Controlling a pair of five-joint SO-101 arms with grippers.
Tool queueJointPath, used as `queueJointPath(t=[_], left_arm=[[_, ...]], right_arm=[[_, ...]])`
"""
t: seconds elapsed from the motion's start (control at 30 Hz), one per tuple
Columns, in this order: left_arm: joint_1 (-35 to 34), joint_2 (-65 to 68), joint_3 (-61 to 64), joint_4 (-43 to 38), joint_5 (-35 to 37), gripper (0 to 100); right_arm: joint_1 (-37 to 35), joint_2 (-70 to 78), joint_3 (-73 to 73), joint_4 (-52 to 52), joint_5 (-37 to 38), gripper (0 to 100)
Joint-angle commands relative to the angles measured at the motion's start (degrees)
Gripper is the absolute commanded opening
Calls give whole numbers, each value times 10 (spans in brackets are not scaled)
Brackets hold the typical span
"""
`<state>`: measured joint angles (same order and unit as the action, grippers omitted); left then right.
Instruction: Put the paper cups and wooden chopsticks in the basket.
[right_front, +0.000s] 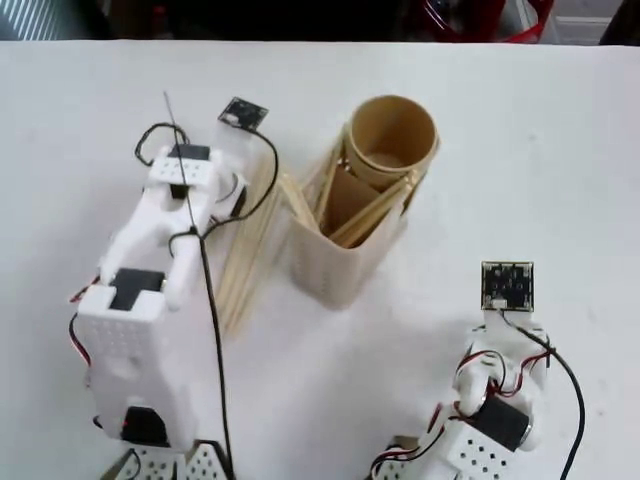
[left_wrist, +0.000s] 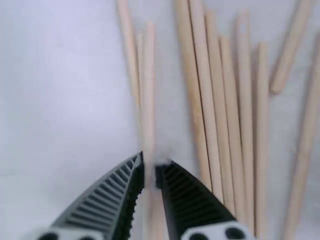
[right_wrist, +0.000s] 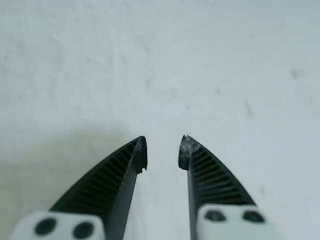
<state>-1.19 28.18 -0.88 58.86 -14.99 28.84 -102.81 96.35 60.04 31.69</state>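
While my left arm (right_front: 150, 270) is hiding part of the chopsticks (right_front: 245, 250) lying left of the basket (right_front: 335, 270), my left hand (left_wrist: 150, 167) is pinching one chopstick (left_wrist: 148, 75); my right hand (right_wrist: 162, 150) is hanging spread over the counter (right_wrist: 100, 60).

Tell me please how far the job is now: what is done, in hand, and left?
Done: the paper cups stand in the basket, with several chopsticks leaning inside. In hand: the left gripper is shut on a single chopstick low at the table. Left: the loose chopsticks beside it must go in. The right gripper is open above bare table.
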Motion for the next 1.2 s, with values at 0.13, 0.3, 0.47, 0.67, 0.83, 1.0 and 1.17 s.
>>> queueJointPath(t=[0.13, 0.3, 0.47, 0.67, 0.83, 1.0, 1.17], left_arm=[[3, -145, -24, 40, 43, 22], [23, -249, -21, 49, 65, 22], [35, -396, -24, 45, 98, 22], [130, -611, -21, 43, 98, 22], [279, -717, -17, -52, 99, 23], [364, -691, -19, -193, 95, 23], [378, -618, -24, -272, 95, 24]], right_arm=[[6, -5, 5, -10, 4, 114], [7, -5, 5, -10, 4, 114], [7, -5, 5, -10, 4, 114], [7, -5, 5, -10, 4, 114], [7, -5, 5, -10, 4, 114], [7, -5, 5, -10, 4, 114], [7, -5, 5, -10, 4, 114]])
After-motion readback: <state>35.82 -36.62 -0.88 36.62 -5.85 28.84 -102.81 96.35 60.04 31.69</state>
